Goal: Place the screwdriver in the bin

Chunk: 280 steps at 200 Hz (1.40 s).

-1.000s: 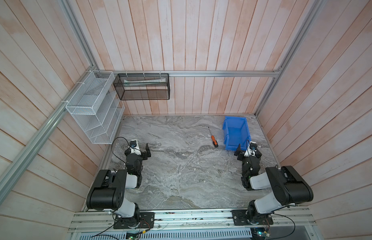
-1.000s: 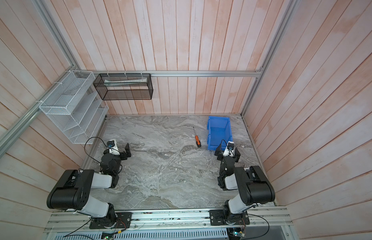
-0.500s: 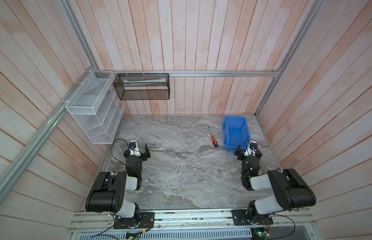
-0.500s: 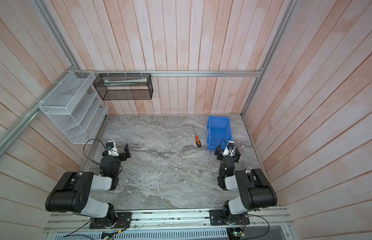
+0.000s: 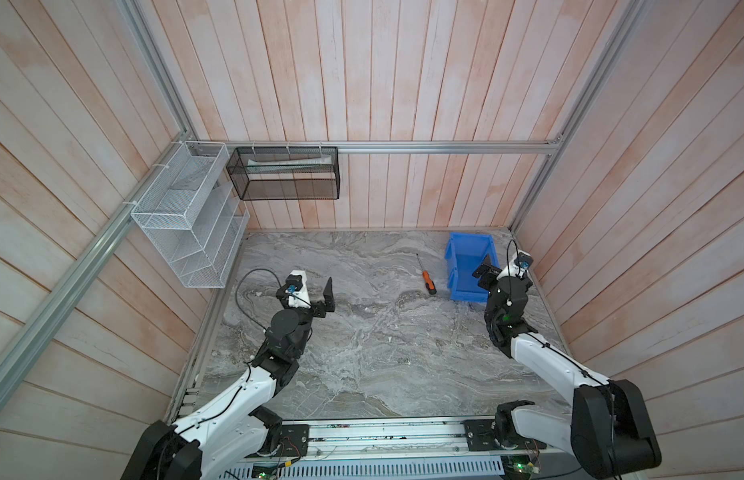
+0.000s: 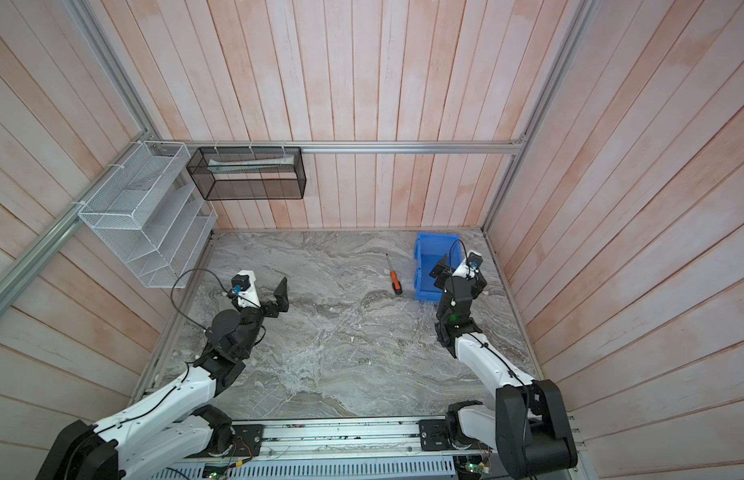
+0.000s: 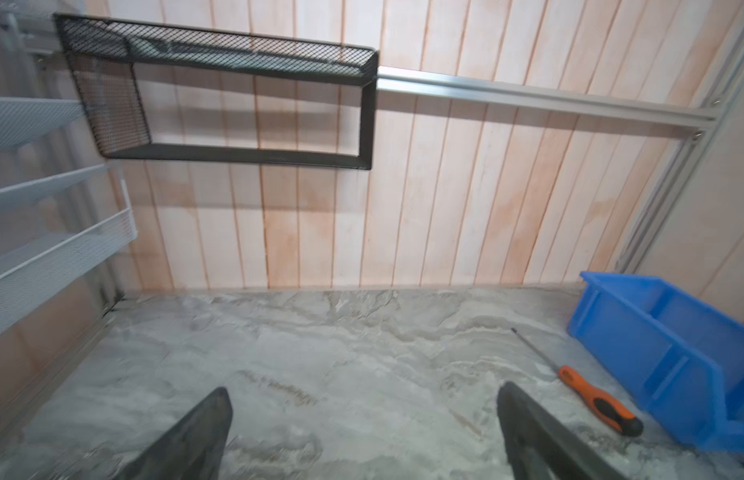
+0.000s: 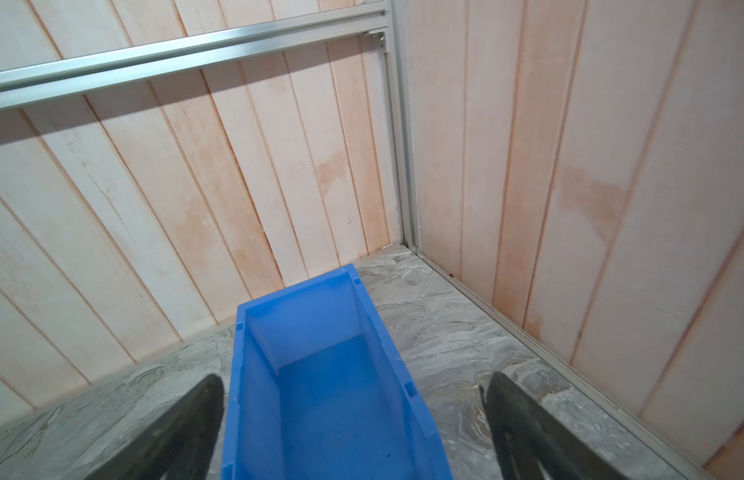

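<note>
While the right pincer hangs spread over the bright blue rectangular plastic bin, the slim orange-handled metal screwdriver lies just left of it, ahead of the spread left pincer.

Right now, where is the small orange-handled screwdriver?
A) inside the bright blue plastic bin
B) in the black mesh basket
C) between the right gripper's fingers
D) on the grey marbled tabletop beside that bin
D: the orange-handled screwdriver lies flat on the grey marbled tabletop, just beside the bright blue plastic bin.
</note>
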### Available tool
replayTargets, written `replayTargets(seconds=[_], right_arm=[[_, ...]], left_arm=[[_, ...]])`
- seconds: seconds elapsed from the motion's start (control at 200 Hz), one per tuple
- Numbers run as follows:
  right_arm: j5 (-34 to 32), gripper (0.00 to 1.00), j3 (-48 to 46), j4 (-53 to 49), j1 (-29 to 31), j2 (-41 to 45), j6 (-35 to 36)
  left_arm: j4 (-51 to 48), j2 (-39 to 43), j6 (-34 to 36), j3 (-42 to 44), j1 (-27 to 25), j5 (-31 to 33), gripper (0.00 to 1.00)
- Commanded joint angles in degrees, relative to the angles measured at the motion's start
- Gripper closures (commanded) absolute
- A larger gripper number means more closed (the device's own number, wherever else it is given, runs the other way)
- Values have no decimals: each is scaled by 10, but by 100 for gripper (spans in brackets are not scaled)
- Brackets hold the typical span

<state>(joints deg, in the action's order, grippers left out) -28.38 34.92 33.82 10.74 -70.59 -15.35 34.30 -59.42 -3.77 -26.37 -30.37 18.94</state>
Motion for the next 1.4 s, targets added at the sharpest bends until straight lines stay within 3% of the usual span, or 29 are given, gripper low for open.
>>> replayTargets(seconds=[0.0, 0.15, 0.295, 0.475, 0.595, 0.74, 0.91, 1.04, 1.18, 1.395], right_arm=[[93, 1, 54, -183, 3, -44, -23], [181, 7, 135, -268, 10, -124, -23], [188, 16, 190, -299, 17, -180, -26], [184, 26, 233, -322, 18, -239, -23], [166, 34, 262, -332, 18, -279, -12], [149, 50, 293, -334, 18, -320, 15], [150, 76, 323, -337, 18, -355, 56], [171, 88, 332, -331, 23, -359, 80], [184, 97, 330, -321, 50, -352, 115], [216, 99, 331, -311, 98, -350, 155]], left_arm=[[-68, -79, -1, -100, -56, 25, 0], [-80, -191, 23, -220, -140, 52, 0], [-53, -219, -50, -221, -147, 12, 0], [-37, -222, -47, -211, -152, 17, 0], [-60, -238, -29, -234, -152, -33, 0], [-28, -220, -19, -204, -152, -82, 0], [6, -203, -20, -175, -152, -84, 0], [-36, -222, -28, -209, -152, -66, 0], [-70, -241, -33, -237, -149, -61, 0], [-90, -247, -51, -247, -145, -30, 0]])
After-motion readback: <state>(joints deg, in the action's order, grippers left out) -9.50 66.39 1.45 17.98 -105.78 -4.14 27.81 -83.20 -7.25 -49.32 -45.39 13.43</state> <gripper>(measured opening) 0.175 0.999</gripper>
